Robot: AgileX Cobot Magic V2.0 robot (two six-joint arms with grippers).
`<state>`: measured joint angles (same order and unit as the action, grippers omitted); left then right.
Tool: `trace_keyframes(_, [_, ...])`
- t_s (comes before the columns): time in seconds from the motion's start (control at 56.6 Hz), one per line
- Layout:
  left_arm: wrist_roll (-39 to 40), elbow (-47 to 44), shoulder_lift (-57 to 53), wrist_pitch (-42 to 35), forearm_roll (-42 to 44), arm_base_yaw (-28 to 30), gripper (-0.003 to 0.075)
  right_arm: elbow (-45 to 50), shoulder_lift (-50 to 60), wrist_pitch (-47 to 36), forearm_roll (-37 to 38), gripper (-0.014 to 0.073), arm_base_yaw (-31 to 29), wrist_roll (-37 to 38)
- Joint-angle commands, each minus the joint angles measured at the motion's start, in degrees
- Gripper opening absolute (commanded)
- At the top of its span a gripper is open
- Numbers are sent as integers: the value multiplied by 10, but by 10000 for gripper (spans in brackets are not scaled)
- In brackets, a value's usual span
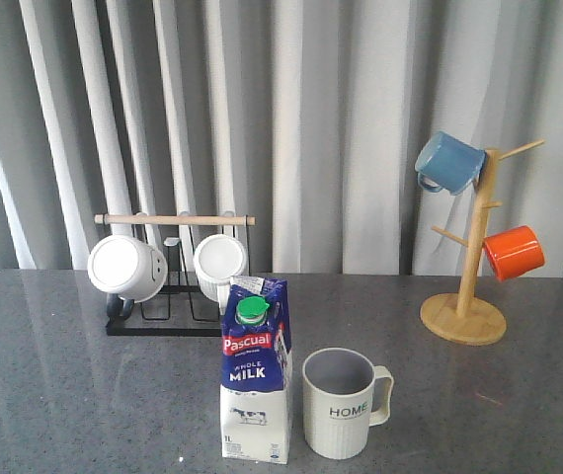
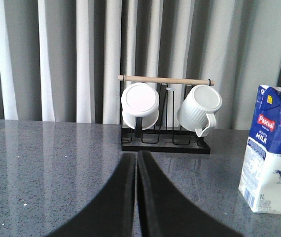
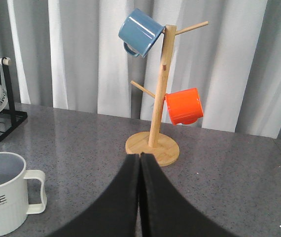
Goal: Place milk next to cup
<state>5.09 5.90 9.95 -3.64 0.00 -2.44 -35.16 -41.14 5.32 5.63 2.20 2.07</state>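
Observation:
The milk carton (image 1: 256,373), blue and white with a green cap and red "Pascual" label, stands upright on the grey table near the front. The ribbed "HOME" cup (image 1: 340,402) stands just to its right, handle pointing right, a small gap between them. The milk also shows in the left wrist view (image 2: 273,150), and the cup in the right wrist view (image 3: 2,199). My left gripper (image 2: 137,157) is shut and empty, away from the carton. My right gripper (image 3: 140,157) is shut and empty, apart from the cup. Neither arm shows in the front view.
A black rack with a wooden bar (image 1: 175,219) holds two white mugs (image 1: 127,268) at the back left. A wooden mug tree (image 1: 472,257) at the back right carries a blue mug (image 1: 448,162) and an orange mug (image 1: 514,252). Grey curtains hang behind.

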Motion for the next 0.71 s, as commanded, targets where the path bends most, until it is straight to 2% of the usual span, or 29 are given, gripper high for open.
trace_keyframes(0.0, [7,-16,-34,-46,11,1,-6,-15,3,-43,6,-8,-3,0])
trace_keyframes(0.159, [7,-62,-96,-46,22,1,-6,-15,3,-43,6,-8,-3,0])
trace_keyframes(0.23, [5,-61,-115,-16,28,1,-6,-15,3,-43,6,-8,-3,0])
trace_keyframes(0.689, [6,-61,-114,-11,36,1,-6,-15,3,-44,6,-8,-3,0])
